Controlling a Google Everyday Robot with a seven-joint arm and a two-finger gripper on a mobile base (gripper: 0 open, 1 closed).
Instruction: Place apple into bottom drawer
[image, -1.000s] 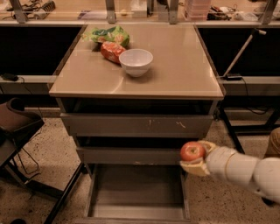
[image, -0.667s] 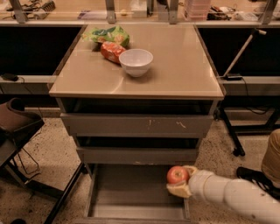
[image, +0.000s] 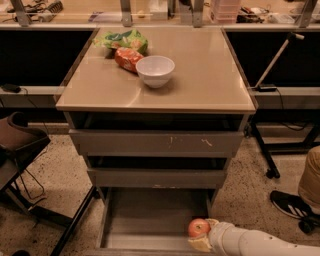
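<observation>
The red apple (image: 198, 227) sits in my gripper (image: 201, 236) at the front right of the open bottom drawer (image: 150, 215), low over its flat grey floor. The gripper's pale fingers wrap the apple from below and the right; the white arm reaches in from the lower right. Whether the apple touches the drawer floor I cannot tell. The two upper grey drawers (image: 156, 142) are a little way out above it.
On the tan cabinet top (image: 200, 75) stand a white bowl (image: 155, 70), a red-orange snack bag (image: 127, 58) and a green bag (image: 125, 39). A person's shoe (image: 290, 204) is at the right. A dark chair (image: 20, 145) stands left; stand legs (image: 262, 150) stand right.
The gripper with the apple has moved down and left, from beside the middle drawer's right end to low over the bottom drawer's front right corner.
</observation>
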